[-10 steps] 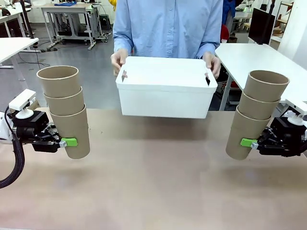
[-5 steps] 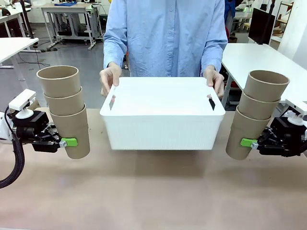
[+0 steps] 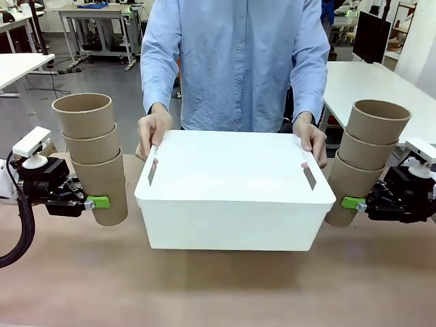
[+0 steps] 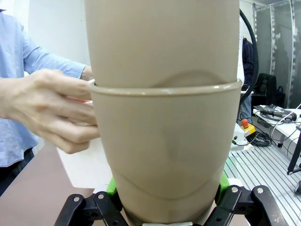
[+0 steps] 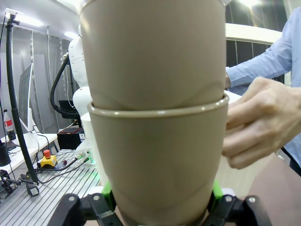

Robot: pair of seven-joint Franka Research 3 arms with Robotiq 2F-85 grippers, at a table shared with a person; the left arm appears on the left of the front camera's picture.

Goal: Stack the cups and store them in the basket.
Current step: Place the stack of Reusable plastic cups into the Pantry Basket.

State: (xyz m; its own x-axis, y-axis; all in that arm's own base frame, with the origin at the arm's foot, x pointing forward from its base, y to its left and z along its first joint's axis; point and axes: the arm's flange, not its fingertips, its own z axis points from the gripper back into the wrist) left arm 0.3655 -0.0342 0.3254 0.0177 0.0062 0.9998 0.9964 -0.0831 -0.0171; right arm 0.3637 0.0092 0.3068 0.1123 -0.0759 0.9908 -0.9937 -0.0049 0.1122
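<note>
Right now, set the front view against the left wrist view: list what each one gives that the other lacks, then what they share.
Front view adds: the whole white basket with both slot handles, the person's hand beside the right stack, and the right gripper shut on that stack.
Left wrist view adds: a close look at the green pads pressed on the bottom cup, and a red stop button behind.
Both: the left gripper shut on the left stack, and the person's other hand at the basket.
</note>
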